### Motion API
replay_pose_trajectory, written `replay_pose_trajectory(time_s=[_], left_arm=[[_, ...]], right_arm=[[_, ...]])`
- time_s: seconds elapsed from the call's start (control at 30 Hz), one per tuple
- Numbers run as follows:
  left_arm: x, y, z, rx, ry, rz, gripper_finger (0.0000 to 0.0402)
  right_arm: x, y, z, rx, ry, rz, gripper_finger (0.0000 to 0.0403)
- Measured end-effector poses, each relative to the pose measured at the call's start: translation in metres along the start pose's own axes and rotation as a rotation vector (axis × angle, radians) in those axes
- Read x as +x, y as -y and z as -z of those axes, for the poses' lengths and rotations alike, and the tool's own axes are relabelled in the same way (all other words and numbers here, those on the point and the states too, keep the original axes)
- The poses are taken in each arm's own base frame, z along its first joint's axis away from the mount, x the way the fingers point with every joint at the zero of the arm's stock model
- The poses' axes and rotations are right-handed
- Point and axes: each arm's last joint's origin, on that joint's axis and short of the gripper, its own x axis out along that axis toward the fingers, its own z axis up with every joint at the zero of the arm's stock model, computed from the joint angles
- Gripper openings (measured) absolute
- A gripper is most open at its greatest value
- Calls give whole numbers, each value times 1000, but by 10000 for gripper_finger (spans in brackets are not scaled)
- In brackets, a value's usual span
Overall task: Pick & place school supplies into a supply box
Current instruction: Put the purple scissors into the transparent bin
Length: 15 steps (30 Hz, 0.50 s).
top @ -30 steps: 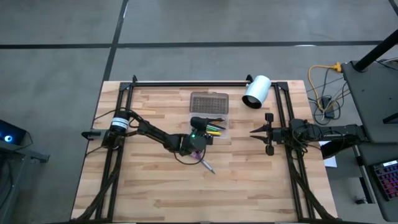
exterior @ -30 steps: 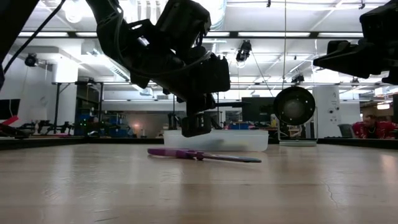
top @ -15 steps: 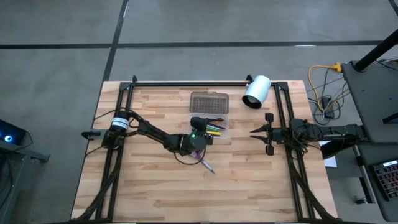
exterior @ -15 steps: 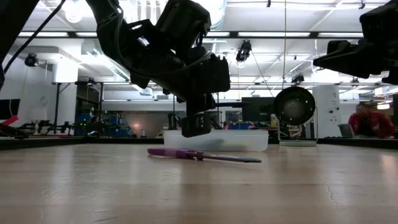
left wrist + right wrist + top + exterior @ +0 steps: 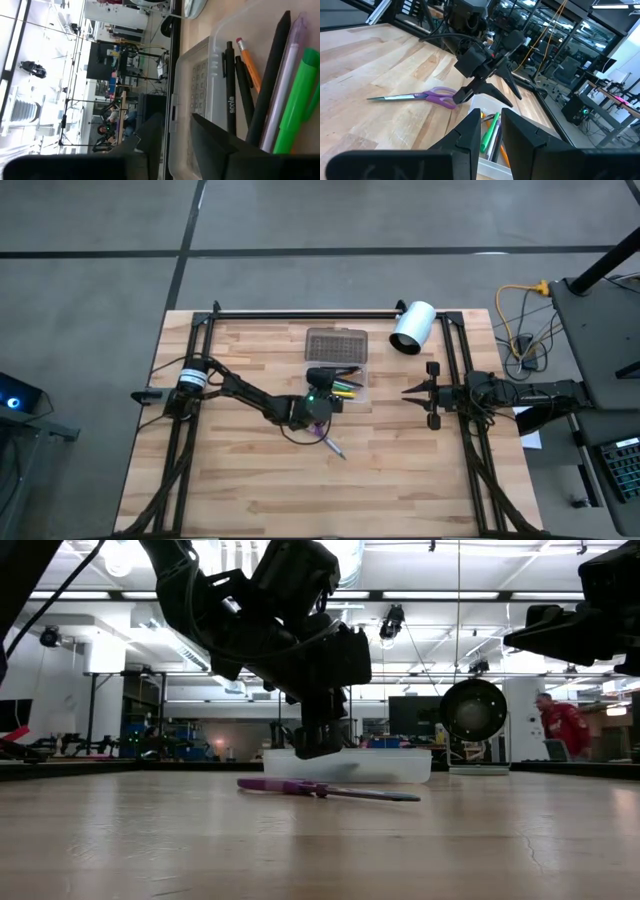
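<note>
The left gripper [image 5: 322, 388] hangs over the near edge of the small clear plastic rectangular supply box [image 5: 352, 394], its two dark fingers [image 5: 490, 91] spread apart and holding nothing. Inside the box lie thin pens and pencils [image 5: 270, 95]: black ones, an orange pencil with an eraser tip, a pale purple one and a bright green marker, packed side by side along the box's length. The box's grey dotted lid [image 5: 336, 344] lies folded back, flat on the wooden table [image 5: 240, 480].

The one supply outside the box is the small pair of purple-handled scissors [image 5: 325, 788], lying flat on the table just beside the left gripper, on the side away from the box, with the metal blades together. They look light and rigid, and the blades seem smooth and thin, likely to slip or pivot if pinched near the tip. The better hold is probably across the shank where the blades meet the plastic handles, which offer more grip and sit nearer the balance point.

The right gripper [image 5: 412, 391] waits well apart at the table's right side, fingers parted and empty
</note>
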Motion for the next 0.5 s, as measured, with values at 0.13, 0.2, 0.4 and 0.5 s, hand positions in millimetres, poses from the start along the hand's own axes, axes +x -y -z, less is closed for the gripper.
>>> replay_pose_trajectory(time_s=[0.13, 0.2, 0.4, 0.5], left_arm=[[-3, 1, -1, -19, 7, 2, 87], [-5, 2, -2, -18, 14, 4, 87], [-14, 2, -7, -19, 39, 10, 87], [-19, 3, -9, -18, 51, 13, 87]], right_arm=[[0, 0, 0, 0, 0, 1, 68], [0, 0, 0, 0, 0, 0, 68], [0, 0, 0, 0, 0, 0, 68], [0, 0, 0, 0, 0, 0, 68]])
